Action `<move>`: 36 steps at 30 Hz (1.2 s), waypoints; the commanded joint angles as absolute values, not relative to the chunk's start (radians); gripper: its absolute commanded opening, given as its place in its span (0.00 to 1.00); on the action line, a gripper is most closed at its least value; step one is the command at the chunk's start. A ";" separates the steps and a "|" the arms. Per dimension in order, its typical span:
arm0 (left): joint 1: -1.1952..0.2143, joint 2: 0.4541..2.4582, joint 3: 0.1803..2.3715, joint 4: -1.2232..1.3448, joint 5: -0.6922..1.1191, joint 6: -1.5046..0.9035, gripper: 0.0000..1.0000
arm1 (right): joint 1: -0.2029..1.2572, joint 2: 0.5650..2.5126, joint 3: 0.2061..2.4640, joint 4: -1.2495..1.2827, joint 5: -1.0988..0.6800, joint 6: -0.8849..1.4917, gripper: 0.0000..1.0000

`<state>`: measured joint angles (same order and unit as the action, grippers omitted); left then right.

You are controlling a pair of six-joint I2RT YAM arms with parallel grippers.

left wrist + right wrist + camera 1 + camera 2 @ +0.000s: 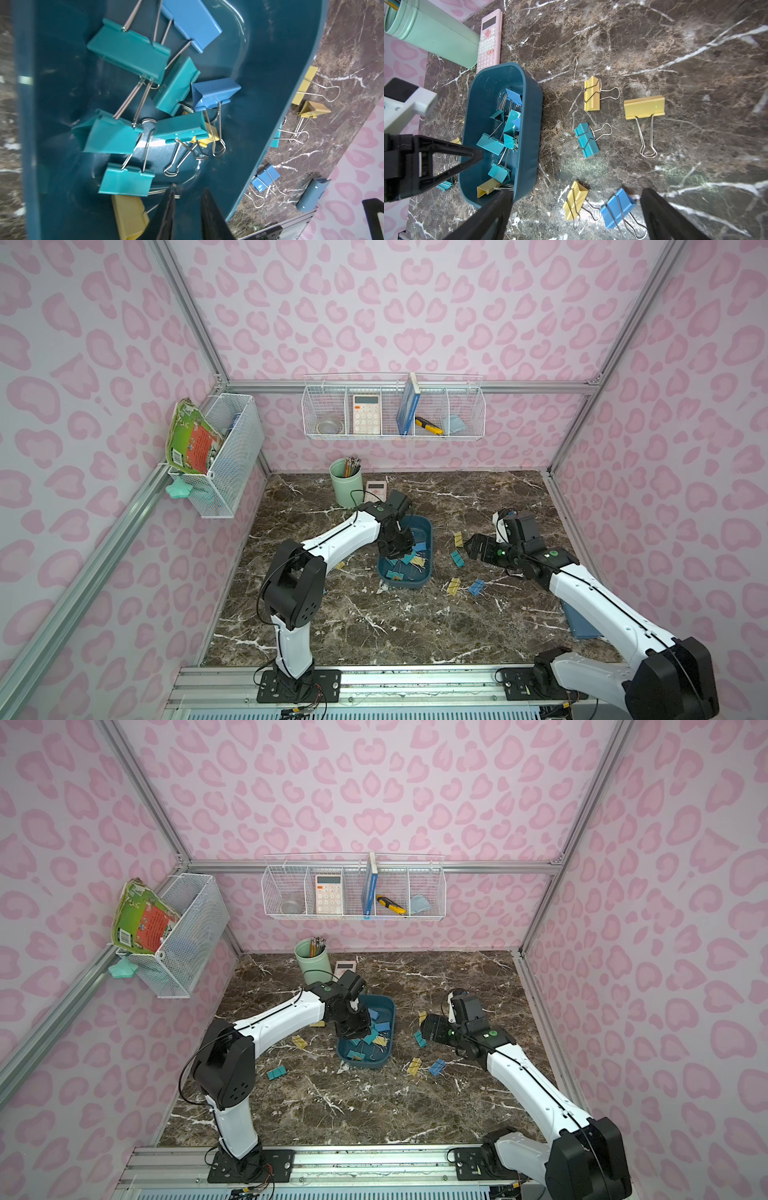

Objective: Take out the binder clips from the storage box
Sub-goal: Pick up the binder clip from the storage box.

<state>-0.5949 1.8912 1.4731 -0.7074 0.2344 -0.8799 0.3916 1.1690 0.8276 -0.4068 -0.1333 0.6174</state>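
Note:
The dark teal storage box [429, 543] [392, 1019] [529, 128] lies mid-table and holds several teal, blue and yellow binder clips [128, 49]. My left gripper [189, 190] [408, 553] reaches down into the box [259, 104], its jaws narrowed with a gap that shows only the box floor. One fingertip [171, 193] is still above a clip's silver wire handle [158, 191]. My right gripper [577, 192] [468, 547] hangs wide open over the table to the right of the box. Beneath it lie loose clips: yellow [591, 96], teal [586, 140], blue [617, 207].
A mint-green cup [347, 485] of pencils and a pink calculator [376, 489] stand just behind the box. More clips lie on the table to the left of the box [276, 1072]. A flat blue item [577, 622] lies under the right arm. White wire baskets hang on the walls.

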 commanded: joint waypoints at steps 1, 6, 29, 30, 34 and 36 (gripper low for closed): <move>-0.608 1.913 1.468 -0.653 0.231 -0.969 0.26 | 0.393 1.166 0.842 -0.404 -0.125 0.595 0.99; -0.636 1.953 1.466 -0.621 0.211 -1.022 0.23 | 0.393 1.164 0.860 -0.430 -0.124 0.573 1.00; -0.654 2.045 1.463 -0.532 0.138 -1.080 0.20 | 0.393 1.134 0.858 -0.473 -0.127 0.568 0.99; -0.655 2.045 1.462 -0.527 0.135 -1.081 0.20 | 0.392 1.136 0.857 -0.475 -0.127 0.568 1.00; -0.659 2.049 1.460 -0.510 0.139 -1.085 0.21 | 0.393 1.143 0.858 -0.472 -0.129 0.569 0.99; -0.660 2.045 1.460 -0.493 0.144 -1.081 0.20 | 0.392 1.146 0.858 -0.471 -0.130 0.570 0.99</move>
